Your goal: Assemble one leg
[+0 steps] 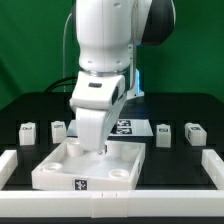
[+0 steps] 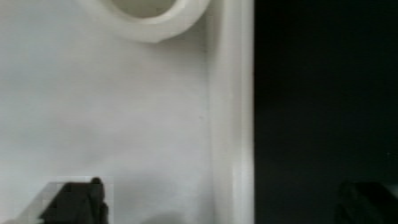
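Four legs stand in a row on the black surface [image 1: 40, 105], none of them mounted: the outer left leg [image 1: 28, 130] and the inner left leg [image 1: 58, 127] on the exterior view's left, the inner right leg [image 1: 163, 131] and the outer right leg [image 1: 193, 131] on its right. All are well apart from the gripper [image 2: 222, 205]. We see its fingertips [image 2: 71, 200] spread wide and pinching nothing, with the edge of the square panel [image 2: 107, 120] running between them and a corner hole [image 2: 151, 15] just ahead. We judge that the main risk is the panel. The gripper hangs low over its rim, so going lower or moving sideways could push the panel and shift its holes from where they are expected. Closing here would clamp the rim instead of a leg. A later reach toward an inner leg could also knock over its neighbour, because each pair stands near together. In the exterior view the arm covers the fingers, the back part of the panel and a part of the marker board [image 1: 123, 127]. We cannot tell if the fingertips touch the panel. The wrist view is blurred and shows no leg, and the tags are too small to read.
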`<action>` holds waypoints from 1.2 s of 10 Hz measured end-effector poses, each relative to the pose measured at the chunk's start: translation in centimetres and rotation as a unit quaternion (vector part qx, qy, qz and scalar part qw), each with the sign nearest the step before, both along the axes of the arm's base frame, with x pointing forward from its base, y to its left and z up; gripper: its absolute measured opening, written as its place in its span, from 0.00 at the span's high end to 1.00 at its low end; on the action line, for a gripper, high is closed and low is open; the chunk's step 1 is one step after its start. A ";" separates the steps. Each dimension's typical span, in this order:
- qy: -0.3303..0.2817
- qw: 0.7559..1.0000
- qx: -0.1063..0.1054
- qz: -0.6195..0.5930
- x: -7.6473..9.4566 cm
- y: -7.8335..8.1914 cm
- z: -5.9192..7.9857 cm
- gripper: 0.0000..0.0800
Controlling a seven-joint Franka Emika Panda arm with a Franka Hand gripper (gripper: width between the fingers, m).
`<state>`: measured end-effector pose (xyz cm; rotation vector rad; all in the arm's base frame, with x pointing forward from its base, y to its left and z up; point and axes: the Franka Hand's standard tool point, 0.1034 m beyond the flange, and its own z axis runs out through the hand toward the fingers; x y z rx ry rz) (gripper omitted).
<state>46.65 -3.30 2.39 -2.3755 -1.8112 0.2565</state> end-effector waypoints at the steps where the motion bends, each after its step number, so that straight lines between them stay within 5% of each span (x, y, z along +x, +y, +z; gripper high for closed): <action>1: 0.004 1.000 0.000 -0.003 -0.3 0.1 -0.3 0.19; 6: 0.014 1.000 0.000 -0.006 -1.0 0.2 -1.0 0.19; 7: 0.013 1.000 0.000 -0.006 -1.0 0.2 -1.0 0.37; 8: 0.013 1.000 0.000 -0.006 -1.0 0.2 -1.0 0.37; 9: 0.013 1.000 0.000 -0.006 -1.0 0.2 -1.0 0.62; 10: 0.013 1.000 0.000 -0.006 -1.0 0.2 -1.0 0.62; 12: 0.011 1.000 0.000 -0.005 -0.8 0.2 -0.9 0.90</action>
